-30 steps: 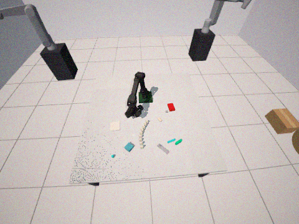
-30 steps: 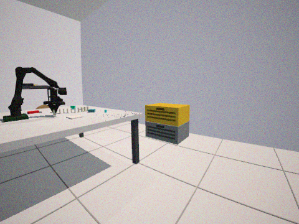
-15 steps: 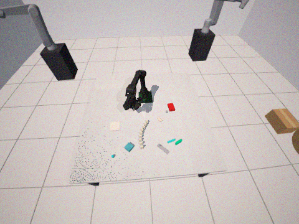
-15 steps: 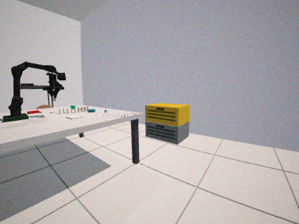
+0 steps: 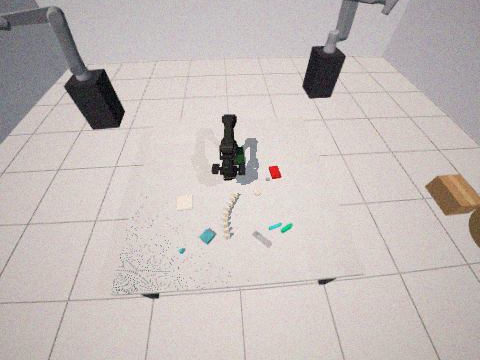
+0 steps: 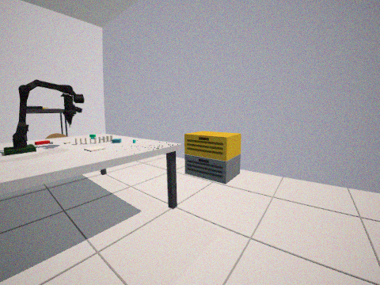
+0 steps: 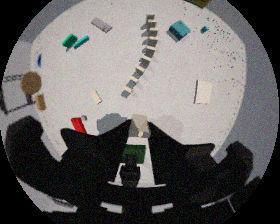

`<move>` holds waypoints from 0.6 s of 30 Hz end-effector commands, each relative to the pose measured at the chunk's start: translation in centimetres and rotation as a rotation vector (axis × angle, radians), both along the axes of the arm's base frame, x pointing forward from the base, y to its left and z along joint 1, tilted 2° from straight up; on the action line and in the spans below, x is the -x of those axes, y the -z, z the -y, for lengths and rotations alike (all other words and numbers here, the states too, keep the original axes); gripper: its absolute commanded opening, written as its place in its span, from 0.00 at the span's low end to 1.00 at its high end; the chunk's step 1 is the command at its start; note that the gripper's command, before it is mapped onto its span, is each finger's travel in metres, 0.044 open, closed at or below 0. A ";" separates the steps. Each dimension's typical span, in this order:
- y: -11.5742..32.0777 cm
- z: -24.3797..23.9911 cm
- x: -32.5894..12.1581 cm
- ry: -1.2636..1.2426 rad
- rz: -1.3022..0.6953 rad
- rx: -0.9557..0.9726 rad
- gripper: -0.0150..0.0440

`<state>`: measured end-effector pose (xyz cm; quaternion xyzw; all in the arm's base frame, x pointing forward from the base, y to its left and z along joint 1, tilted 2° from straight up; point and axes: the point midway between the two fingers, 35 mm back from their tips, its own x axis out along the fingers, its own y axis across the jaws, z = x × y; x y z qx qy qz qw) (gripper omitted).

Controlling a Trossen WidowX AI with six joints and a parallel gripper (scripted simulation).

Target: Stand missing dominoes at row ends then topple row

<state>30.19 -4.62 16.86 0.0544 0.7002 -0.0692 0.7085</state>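
Note:
A curved row of several cream dominoes stands on the table, its near end toward the arm. My gripper is raised above the table, between the arm's base and the row's near end. It is shut on a cream domino, which shows between the fingertips in the wrist view; its lower end and exact tilt are hard to tell. Another cream domino lies flat beside the row's near end, on the red block's side.
A red block lies near the arm. A cream square and teal block are on one side of the row. A grey bar, cyan piece and green piece are on the other.

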 end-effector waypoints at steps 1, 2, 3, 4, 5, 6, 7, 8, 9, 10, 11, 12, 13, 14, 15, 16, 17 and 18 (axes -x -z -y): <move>0.0 -5.3 -1.6 0.400 0.007 -0.006 0.44; 0.0 -5.3 -1.6 0.400 0.007 -0.006 0.44; 0.0 -5.3 -1.6 0.400 0.007 -0.006 0.44; 0.0 -5.3 -1.6 0.400 0.007 -0.006 0.44; 0.0 -5.3 -1.6 0.400 0.007 -0.006 0.44; 0.0 -5.3 -1.6 0.400 0.007 -0.006 0.44; 0.0 -5.3 -1.6 0.400 0.007 -0.006 0.44; 0.0 -5.3 -1.6 0.400 0.007 -0.006 0.44; 0.0 -5.3 -1.6 0.400 0.007 -0.006 0.44; 0.0 -5.3 -1.6 0.400 0.007 -0.006 0.44; 0.0 -5.3 -1.6 0.400 0.007 -0.006 0.44; 0.0 -5.3 -1.6 0.400 0.007 -0.006 0.44; 0.0 -5.3 -1.6 0.400 0.007 -0.006 0.44; 0.1 -5.3 -1.6 0.400 0.007 -0.006 0.44; 0.3 -5.3 -1.6 0.400 0.007 -0.006 0.44; 0.7 -5.3 -1.7 0.400 0.007 -0.006 0.44; 1.2 -5.2 -1.8 0.400 0.007 -0.006 0.44; 1.6 -5.2 -1.9 0.400 0.007 -0.006 0.44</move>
